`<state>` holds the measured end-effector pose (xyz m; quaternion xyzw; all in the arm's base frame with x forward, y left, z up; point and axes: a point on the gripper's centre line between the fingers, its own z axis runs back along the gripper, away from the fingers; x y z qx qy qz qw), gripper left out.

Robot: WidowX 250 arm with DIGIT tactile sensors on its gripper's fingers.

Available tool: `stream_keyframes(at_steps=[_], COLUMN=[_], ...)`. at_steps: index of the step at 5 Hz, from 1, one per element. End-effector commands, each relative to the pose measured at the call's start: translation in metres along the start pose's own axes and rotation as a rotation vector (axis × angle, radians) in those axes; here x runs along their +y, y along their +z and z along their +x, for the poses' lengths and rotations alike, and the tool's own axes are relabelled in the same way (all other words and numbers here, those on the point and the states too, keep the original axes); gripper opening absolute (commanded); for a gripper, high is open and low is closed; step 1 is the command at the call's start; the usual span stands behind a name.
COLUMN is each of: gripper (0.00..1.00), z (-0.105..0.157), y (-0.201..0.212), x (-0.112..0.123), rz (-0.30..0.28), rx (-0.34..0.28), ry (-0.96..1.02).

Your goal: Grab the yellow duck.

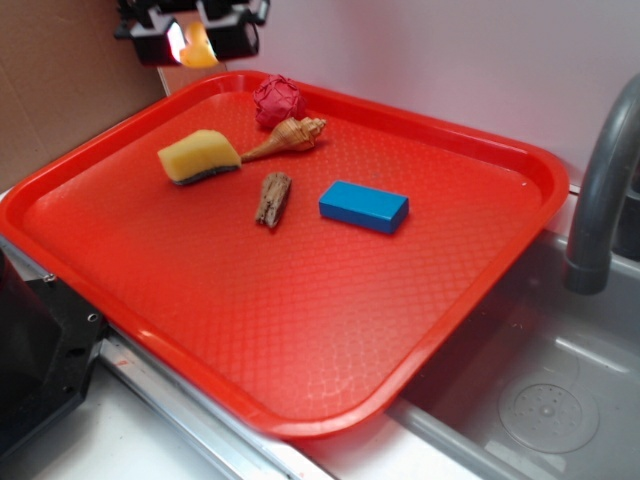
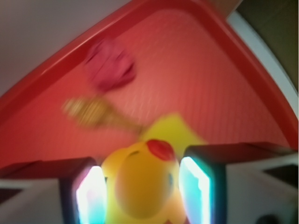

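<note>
The duck [image 2: 140, 184] sits between the two fingers [image 2: 88, 196] of the gripper [image 1: 196, 40], touching both, held up above the tray's [image 1: 420, 330] far left corner. Below the fingers on the tray lies the sponge [image 1: 199, 157], with the ball [image 1: 278, 101] to its right at the far rim. The shell [image 1: 288, 137] lies just before the ball, touching it. Farther from the fingers lie the wood piece [image 1: 273, 198] and, right of it, the block [image 1: 364, 206]. A sink [image 1: 540, 390] lies right of the tray, a faucet [image 1: 600, 190] behind it.
</note>
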<state>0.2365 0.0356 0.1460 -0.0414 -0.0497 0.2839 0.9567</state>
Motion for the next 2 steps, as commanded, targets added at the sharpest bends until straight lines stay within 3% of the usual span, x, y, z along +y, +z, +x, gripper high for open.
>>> stream_keyframes(at_steps=[1, 2], gripper=[0.0, 0.0], z=[-0.0343, -0.0389], y=[0.0678, 0.0693], x=[0.0257, 0.0296], rz=[-0.114, -0.13], rx=[0.02, 0.026], ry=[-0.228, -0.271])
